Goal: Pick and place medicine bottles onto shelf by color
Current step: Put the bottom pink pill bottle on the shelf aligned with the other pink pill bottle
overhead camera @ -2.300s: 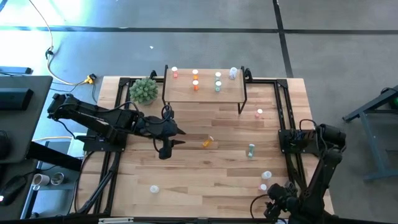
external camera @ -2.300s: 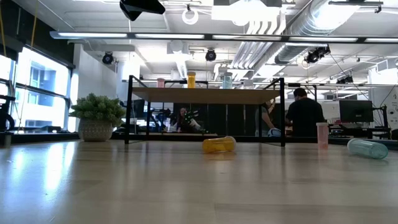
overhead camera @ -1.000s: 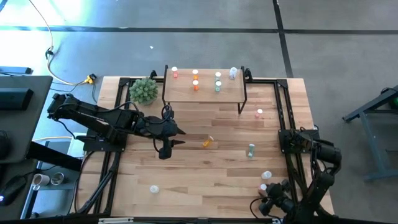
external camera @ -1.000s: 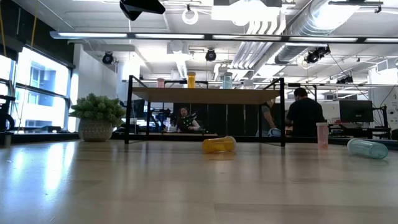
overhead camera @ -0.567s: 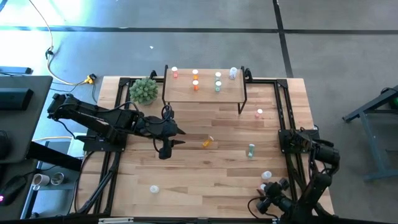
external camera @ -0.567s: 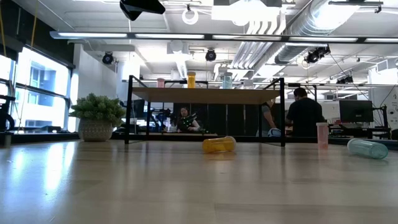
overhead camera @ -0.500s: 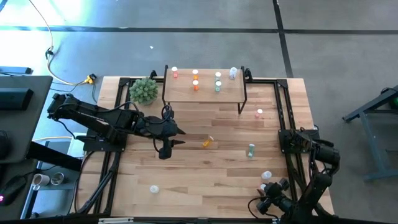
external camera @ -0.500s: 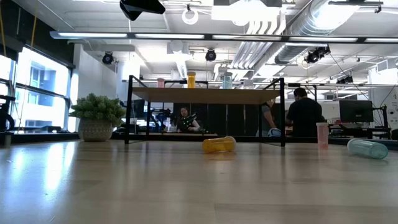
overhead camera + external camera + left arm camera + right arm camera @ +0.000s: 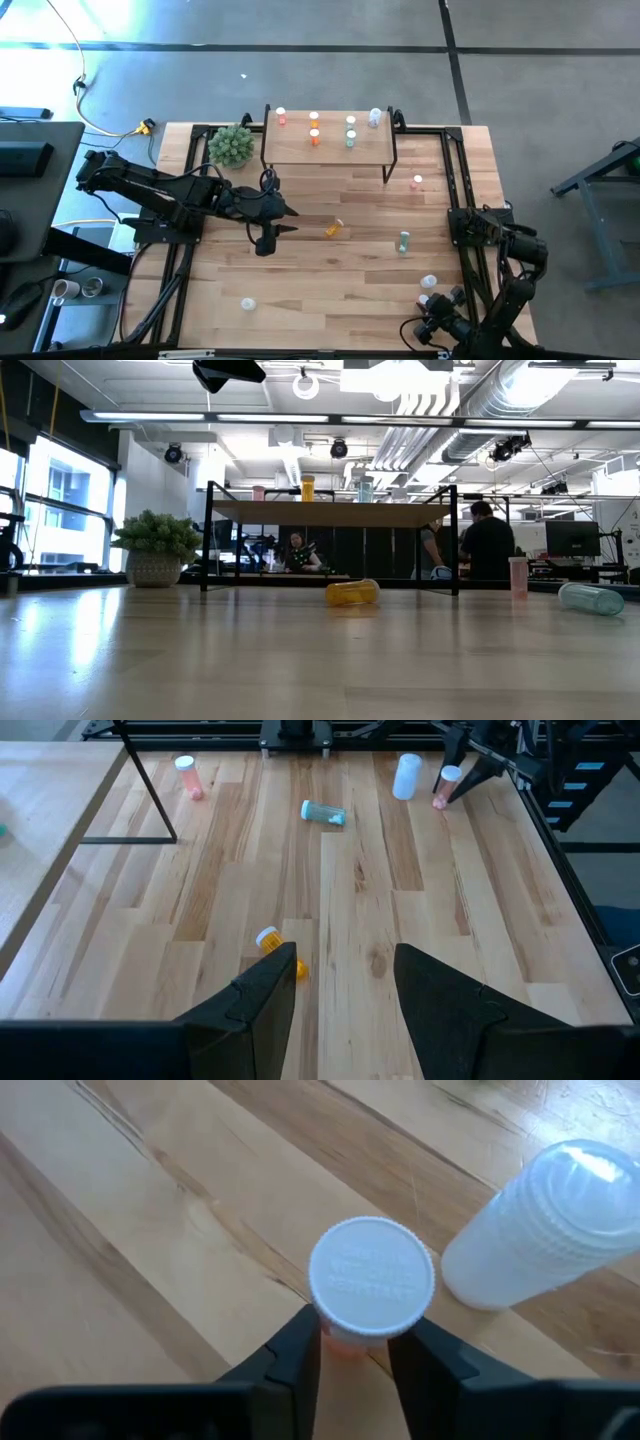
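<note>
My right gripper (image 9: pixel 430 308) is near the table's near right corner, shut on a standing pink bottle (image 9: pixel 350 1345) with a white cap (image 9: pixel 372 1275). A clear bottle (image 9: pixel 545 1220) stands right beside it. My left gripper (image 9: pixel 345 985) is open and empty above the table's middle left (image 9: pixel 285 215). An orange bottle (image 9: pixel 333 229) lies on its side just right of it. A green bottle (image 9: pixel 404 241) lies farther right, and a pink bottle (image 9: pixel 417 181) stands beyond it. The shelf (image 9: pixel 330 150) at the far edge carries several standing bottles. My right gripper pinches the pink bottle's body (image 9: pixel 350 1345) just below the white cap, between its two fingers (image 9: pixel 300 1355). The fingers come from the table's near side, slanting down. The bottle stands upright on the table.
A green potted plant (image 9: pixel 232 146) stands left of the shelf. A white-capped bottle (image 9: pixel 248 304) stands alone near the near left edge. Black frame rails (image 9: pixel 450 170) run along the table's sides. People sit in the room behind the table (image 9: pixel 490 545).
My right gripper has moved a little toward the table's far edge, up to the pink bottle beside the clear one, and has stayed there for the last half second. The bottles have not moved.
</note>
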